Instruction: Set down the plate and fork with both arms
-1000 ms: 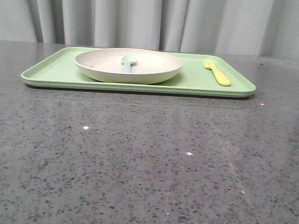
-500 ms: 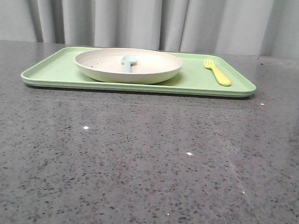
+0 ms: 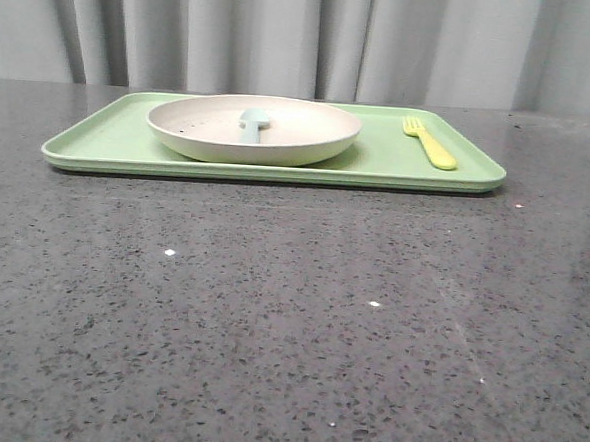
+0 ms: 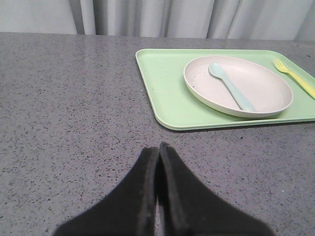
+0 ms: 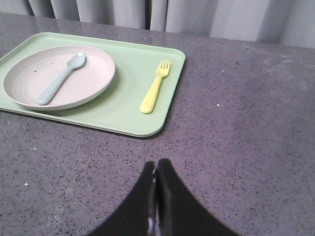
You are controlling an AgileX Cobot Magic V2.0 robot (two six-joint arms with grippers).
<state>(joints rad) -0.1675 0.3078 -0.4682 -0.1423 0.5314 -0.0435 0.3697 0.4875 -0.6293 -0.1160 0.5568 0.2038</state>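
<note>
The cream-white plate (image 3: 280,140) rests on the light green tray (image 3: 109,145) at the back of the table, with a pale blue spoon (image 3: 252,121) lying in it. The yellow fork (image 3: 430,144) lies on the tray to the plate's right. The plate (image 4: 261,86), spoon (image 4: 231,88) and fork (image 4: 295,76) also show in the left wrist view. The right wrist view shows the plate (image 5: 93,73), spoon (image 5: 59,78) and fork (image 5: 152,93). My left gripper (image 4: 158,147) is shut and empty over bare table, short of the tray. My right gripper (image 5: 156,164) is shut and empty, short of the tray's near corner. Neither arm shows in the front view.
The tray (image 4: 167,93) sits on a dark speckled stone table (image 3: 288,331). A grey curtain (image 3: 306,36) hangs behind the table. The tray's rim (image 5: 147,129) lies between my right gripper and the fork.
</note>
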